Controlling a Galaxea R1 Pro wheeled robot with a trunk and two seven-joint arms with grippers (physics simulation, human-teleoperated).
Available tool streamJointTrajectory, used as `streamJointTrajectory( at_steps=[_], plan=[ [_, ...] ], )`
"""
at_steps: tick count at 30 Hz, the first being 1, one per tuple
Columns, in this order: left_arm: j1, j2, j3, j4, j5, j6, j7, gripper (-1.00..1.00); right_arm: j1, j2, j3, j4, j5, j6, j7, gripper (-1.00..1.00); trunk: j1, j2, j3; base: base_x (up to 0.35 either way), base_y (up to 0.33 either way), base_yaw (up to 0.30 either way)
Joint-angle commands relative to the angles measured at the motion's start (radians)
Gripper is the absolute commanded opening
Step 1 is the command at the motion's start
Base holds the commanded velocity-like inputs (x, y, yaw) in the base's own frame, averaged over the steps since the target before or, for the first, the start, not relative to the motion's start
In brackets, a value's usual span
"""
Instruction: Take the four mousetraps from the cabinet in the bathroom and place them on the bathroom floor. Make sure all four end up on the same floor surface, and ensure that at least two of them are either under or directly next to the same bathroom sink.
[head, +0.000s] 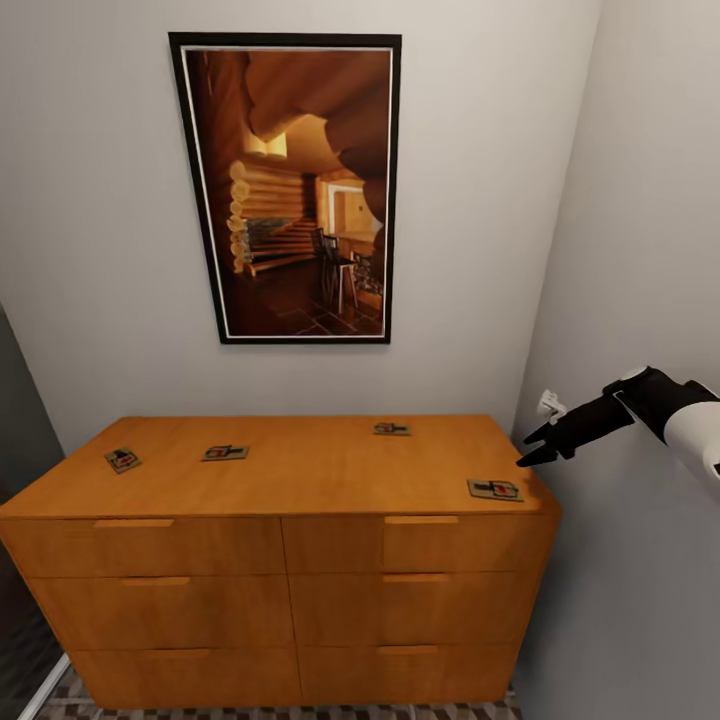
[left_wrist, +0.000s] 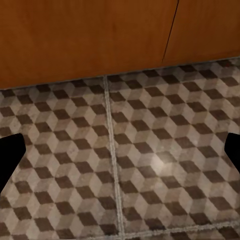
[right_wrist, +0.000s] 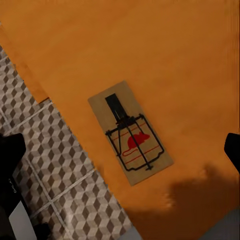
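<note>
Right, your left end effector (left_wrist: 120, 155) hangs over the bathroom floor (left_wrist: 150, 165) by the cabinet's base, fingers spread wide, nothing between them. Your right end effector (head: 535, 447) hovers past the cabinet's (head: 280, 590) right end, fingers apart and empty, just above the nearest mousetrap (head: 495, 489) at the front right corner; its wrist camera shows that one (right_wrist: 131, 133) flat on the top near the edge. Count four mousetraps on the top: that one, two toward the left (head: 122, 459) (head: 225, 452), one further back (head: 391, 428). Six drawers below. One framed picture (head: 290, 190) hangs on the wall behind.
</note>
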Motion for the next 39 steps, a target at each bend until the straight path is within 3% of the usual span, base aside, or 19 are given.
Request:
streamJointTrajectory(
  at_steps=[1, 23, 39],
  plan=[
    [-0.002, 0.0, -0.004, 0.004, 0.002, -0.006, -0.002, 1.0, 0.0, -0.001, -0.009, -0.002, 0.01, 0.011, 0.004, 1.0, 0.0, -0.001, -0.001, 0.156, 0.0, 0.0],
    [-0.002, 0.0, -0.004, 0.004, 0.002, -0.006, -0.002, 1.0, 0.0, -0.003, -0.009, -0.001, 0.01, 0.012, 0.005, 1.0, 0.0, -0.001, -0.002, 0.023, 0.0, 0.0],
    [-0.002, 0.0, -0.004, 0.006, 0.002, -0.006, -0.002, 1.0, 0.0, -0.005, -0.009, -0.001, 0.01, 0.012, 0.008, 1.0, 0.0, -0.001, -0.019, 0.0, 0.0, 0.0]
  ],
)
